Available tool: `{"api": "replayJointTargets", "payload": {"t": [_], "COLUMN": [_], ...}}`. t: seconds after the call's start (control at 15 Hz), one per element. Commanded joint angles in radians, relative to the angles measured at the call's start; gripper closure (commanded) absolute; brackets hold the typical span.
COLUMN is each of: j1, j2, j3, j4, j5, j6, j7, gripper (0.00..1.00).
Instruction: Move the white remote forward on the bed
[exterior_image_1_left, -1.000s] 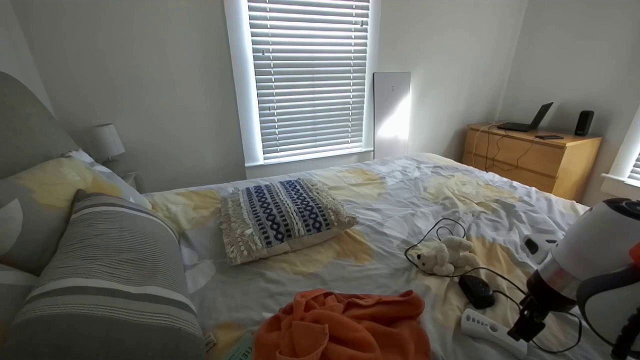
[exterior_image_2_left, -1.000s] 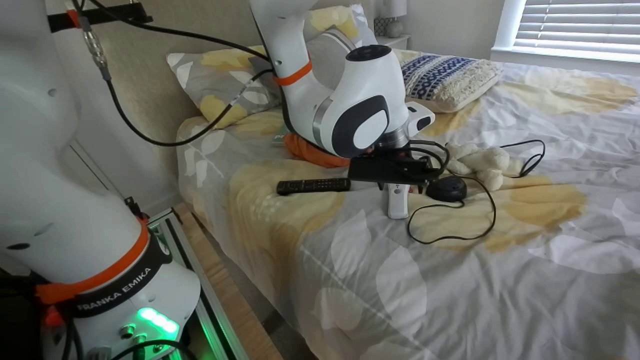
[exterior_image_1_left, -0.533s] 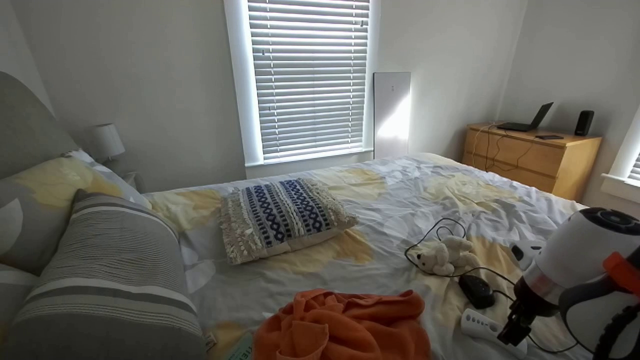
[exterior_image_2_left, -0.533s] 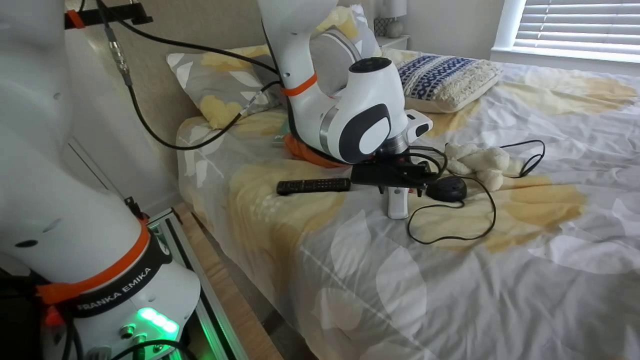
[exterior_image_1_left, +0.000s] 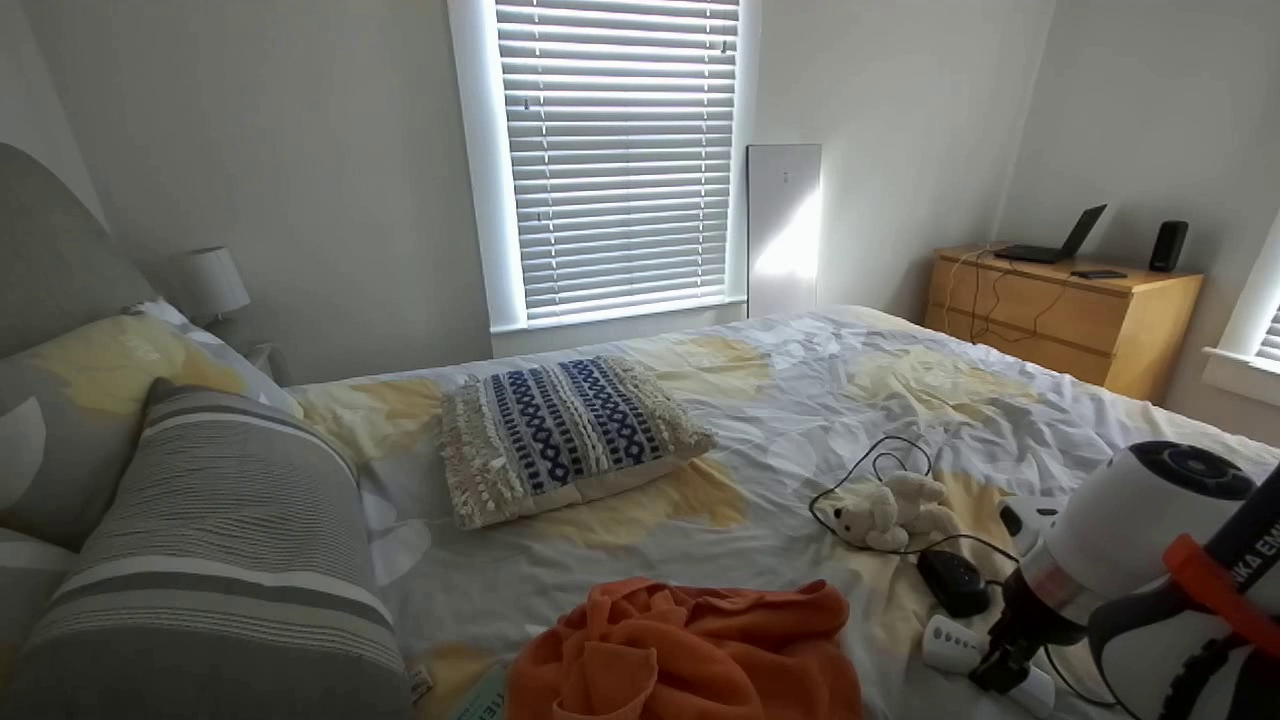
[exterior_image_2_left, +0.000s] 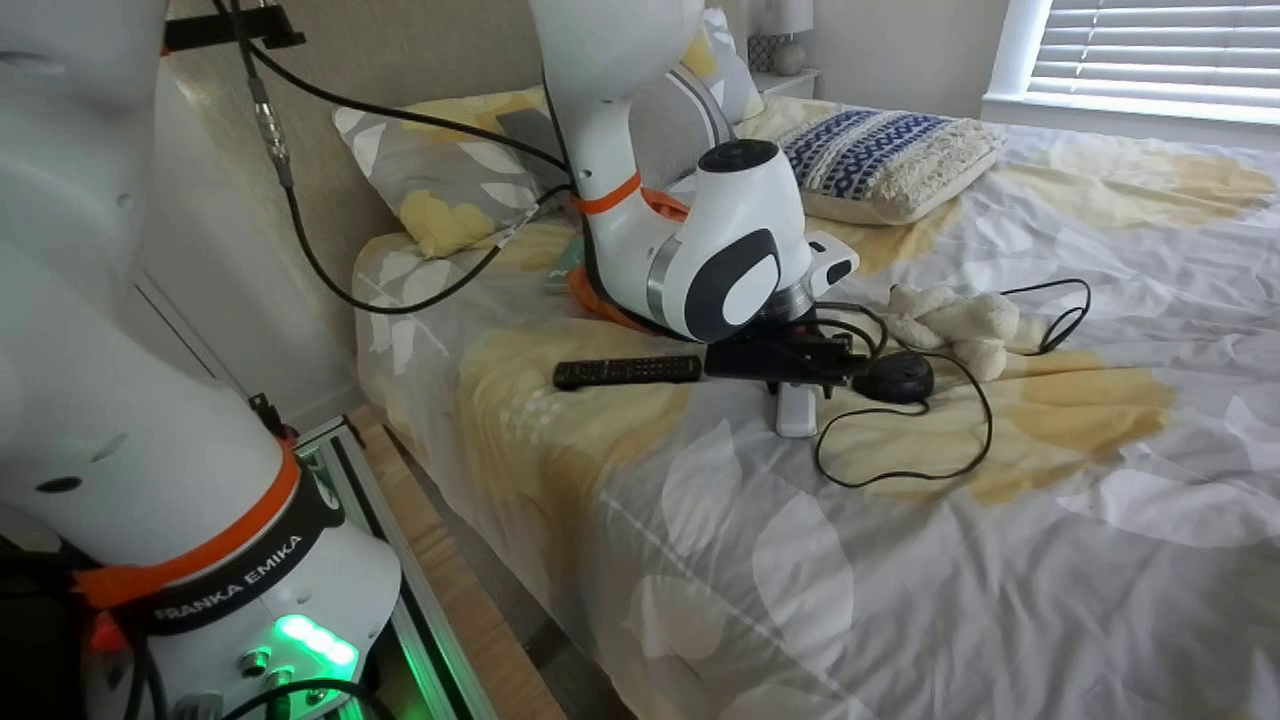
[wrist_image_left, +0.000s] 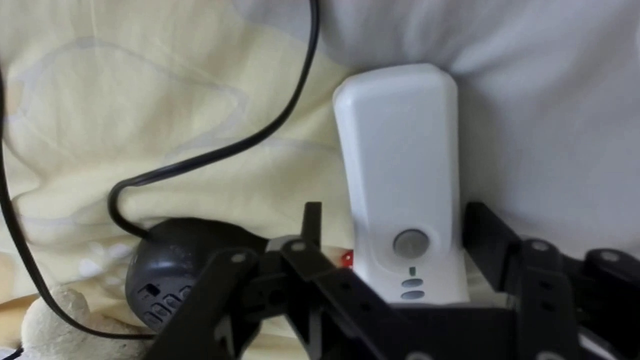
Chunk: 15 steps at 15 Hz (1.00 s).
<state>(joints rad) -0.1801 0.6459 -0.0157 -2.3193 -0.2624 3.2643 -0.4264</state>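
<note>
The white remote (wrist_image_left: 404, 165) lies on the bed (exterior_image_2_left: 900, 600) between the parted jaws of the end effector (wrist_image_left: 394, 220), close by one and clear of the other, so best centre them before closing, avoiding the black corded gadget (wrist_image_left: 172, 257)

A cream plush toy (exterior_image_1_left: 893, 512) lies with a black corded gadget (wrist_image_left: 175, 252) just beside it and a cord (wrist_image_left: 215, 154) running past it, while a black many-buttoned remote (exterior_image_2_left: 627, 371) sits well to its left in an exterior view. Far behind the toy in an exterior view, a slatted blind (exterior_image_1_left: 625, 170) hangs and a tall pale panel (exterior_image_1_left: 783, 230) stands; a white-shaded lamp (exterior_image_1_left: 217, 280) shows well to the toy's left, and a wooden dresser (exterior_image_1_left: 1030, 310), behind the toy at right, carries an open laptop (exterior_image_1_left: 1035, 255) and an upright black box (exterior_image_1_left: 1168, 246).
</note>
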Motion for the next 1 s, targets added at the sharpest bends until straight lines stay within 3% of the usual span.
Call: {"api": "replayJointTargets", "payload": {"t": [0.0, 0.13, 0.33, 0.6, 0.73, 0.93], "j1": [0.019, 0.035, 0.048, 0.069, 0.023, -0.124], "j2": [0.038, 0.022, -0.027, -0.069, -0.066, -0.019], "j3": [-0.012, -0.017, -0.011, -0.008, 0.05, 0.229], "j4": [0.025, 0.017, 0.009, 0.092, 0.161, 0.287], "j5": [-0.012, -0.008, -0.015, -0.051, -0.08, -0.108], "j6": [0.03, 0.02, 0.019, 0.036, -0.013, -0.158], "j7": [0.044, 0.058, 0.063, 0.027, 0.019, -0.093], "gripper": [0.58, 0.72, 0.72, 0.72, 0.72, 0.72]}}
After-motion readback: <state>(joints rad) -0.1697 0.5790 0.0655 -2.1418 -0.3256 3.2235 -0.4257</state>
